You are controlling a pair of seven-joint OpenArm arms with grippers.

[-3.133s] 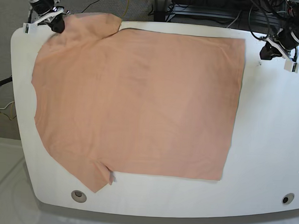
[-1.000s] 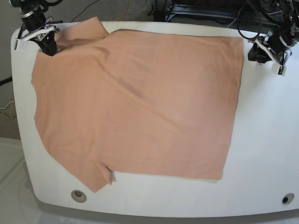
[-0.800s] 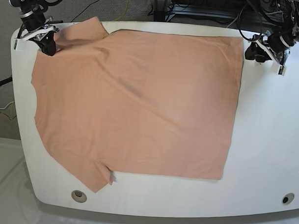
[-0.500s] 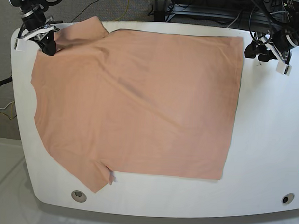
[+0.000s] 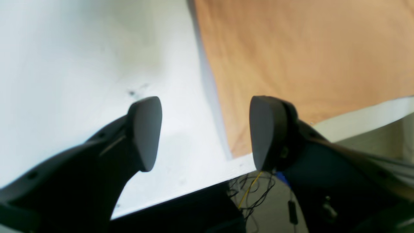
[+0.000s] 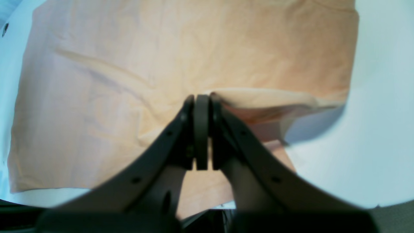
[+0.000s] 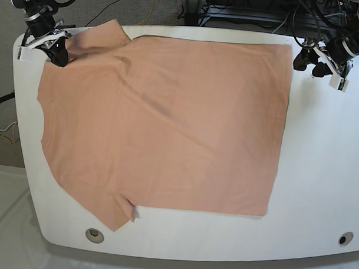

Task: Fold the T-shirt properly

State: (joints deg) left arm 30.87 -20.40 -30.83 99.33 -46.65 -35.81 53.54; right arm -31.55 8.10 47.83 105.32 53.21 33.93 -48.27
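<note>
Garment: we see the plain peach short-sleeved cotton T-shirt (image 7: 162, 122) spread flat on the white rounded worktop (image 7: 320, 163), its collar end toward the base view's left and its straight bottom hem toward the right
Sleeves: 1 sleeve lies flat near the worktop's front edge, the other is lifted at the far left corner
Right pincer (image 6: 202, 97): we find its 2 dark fingers pressed together on a raised fold of the T-shirt at the far sleeve, so it is clenched on the fabric; in the base view it sits at the worktop's far left corner (image 7: 57, 54)
Fabric at the right pincer: a ridge of cloth stands up off the worktop beside the fingertips and throws a shadow; a long crease runs from there across the shirt body
Left pincer (image 5: 203, 129): released, its 2 dark fingers spread well apart with nothing between them; in the base view it is at the far right (image 7: 306, 61), just beside the hem's far corner
Below the left pincer: we see bare worktop under 1 finger and the hem corner of the T-shirt under the other; neither finger touches the surface
Behind the worktop: dark cables (image 7: 231, 12) on the floor
</note>
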